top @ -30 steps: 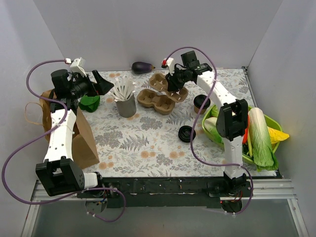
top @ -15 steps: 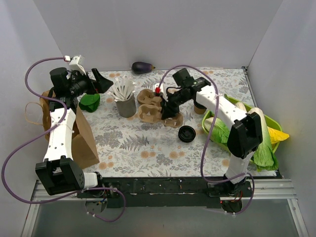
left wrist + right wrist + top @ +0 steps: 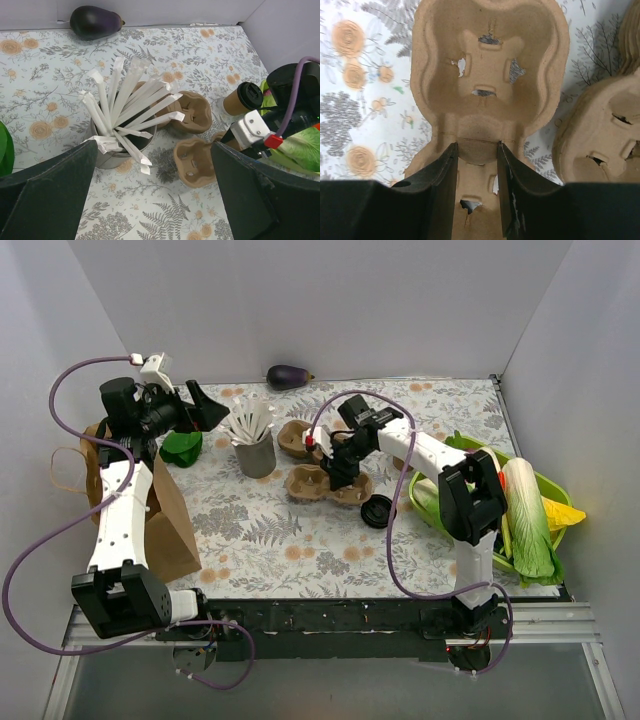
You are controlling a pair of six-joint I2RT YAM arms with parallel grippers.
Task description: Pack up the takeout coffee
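The moulded-pulp carrier (image 3: 487,75) is rough, fibrous brown cardboard, matt, its holes ragged at the edges; the second carrier (image 3: 605,135) looks the same. The right tool (image 3: 476,150) has matt black plastic fingers (image 3: 437,195). The tabletop (image 3: 300,530) wears a matt floral print. The takeout coffee cup (image 3: 231,105) is tan paper, capped in glossy black plastic. The eggplant (image 3: 95,21) is smooth and glossy. The white sticks (image 3: 130,97) are paper-wrapped, and the grey cup (image 3: 256,458) is dull.

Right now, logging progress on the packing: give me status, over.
Left gripper open, holding nothing. Right gripper shut on carrier, centre ridge. Coffee cup upright on table, not yet in a well. Loose black lid near carrier.
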